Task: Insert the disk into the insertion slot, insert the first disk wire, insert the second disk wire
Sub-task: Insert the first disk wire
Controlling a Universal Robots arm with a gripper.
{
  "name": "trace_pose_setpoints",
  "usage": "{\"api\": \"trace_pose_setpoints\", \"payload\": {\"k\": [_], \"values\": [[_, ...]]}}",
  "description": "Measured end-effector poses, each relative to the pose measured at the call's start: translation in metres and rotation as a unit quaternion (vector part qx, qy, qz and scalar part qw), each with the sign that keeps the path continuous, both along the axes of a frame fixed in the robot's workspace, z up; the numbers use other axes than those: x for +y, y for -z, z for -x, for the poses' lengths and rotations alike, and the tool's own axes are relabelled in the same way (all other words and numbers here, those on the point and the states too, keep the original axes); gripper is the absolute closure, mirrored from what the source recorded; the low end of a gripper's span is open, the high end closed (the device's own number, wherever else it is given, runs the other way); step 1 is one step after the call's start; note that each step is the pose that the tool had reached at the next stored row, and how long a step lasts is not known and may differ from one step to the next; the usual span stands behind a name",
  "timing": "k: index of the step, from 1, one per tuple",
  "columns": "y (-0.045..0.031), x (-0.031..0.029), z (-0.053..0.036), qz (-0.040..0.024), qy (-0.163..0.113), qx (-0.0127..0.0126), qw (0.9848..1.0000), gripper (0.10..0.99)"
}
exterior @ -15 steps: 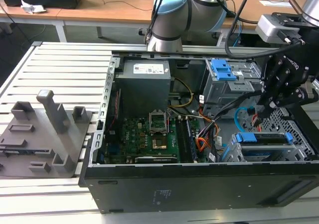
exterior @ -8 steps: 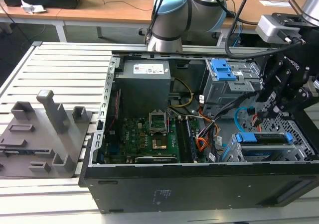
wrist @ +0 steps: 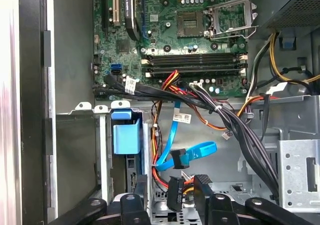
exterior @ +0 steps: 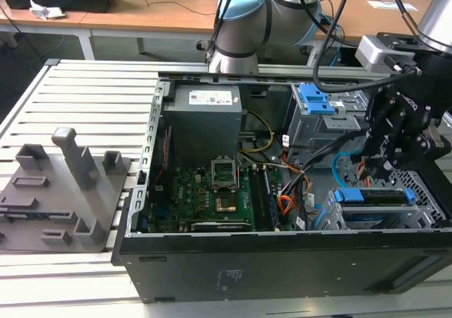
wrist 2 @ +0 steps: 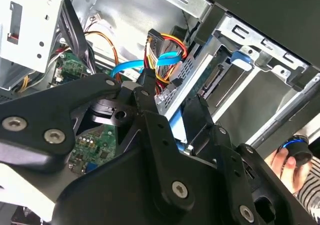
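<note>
Black two-fingered gripper (exterior: 381,165) points down at three o'clock in the exterior view — jaws part open astride a black plug (wrist: 175,193), above the blue-framed silver disk (exterior: 374,196).

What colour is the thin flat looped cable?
Light blue; the second disk wire shows best in the first wrist view.

Jaws beside looped light-blue cable (wrist 2: 168,60)
</note>
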State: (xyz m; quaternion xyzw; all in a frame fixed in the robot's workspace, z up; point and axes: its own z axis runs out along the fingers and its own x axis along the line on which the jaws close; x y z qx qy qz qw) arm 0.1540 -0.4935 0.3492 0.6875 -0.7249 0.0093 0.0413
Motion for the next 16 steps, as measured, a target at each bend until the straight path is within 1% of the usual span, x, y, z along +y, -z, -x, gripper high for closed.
{"api": "trace_pose_setpoints", "payload": {"k": [3,4,5,7,8,15,16], "values": [[0.0001,0.0,0.0,0.0003,0.0,0.0,1.0,0.588],[0.0001,0.0,0.0,0.0005,0.0,0.0,1.0,0.667],[0.0001,0.0,0.0,0.0005,0.0,0.0001,1.0,0.667],[0.0001,0.0,0.0,0.0008,0.0,0.0,1.0,0.792],[0.0001,0.0,0.0,0.0009,0.0,0.0,1.0,0.898],[0.0002,0.0001,0.0,0.0026,0.0,0.0,1.0,0.886],[-0.0001,0.0001,0.0,0.0061,0.0,0.0,1.0,0.82]]}}
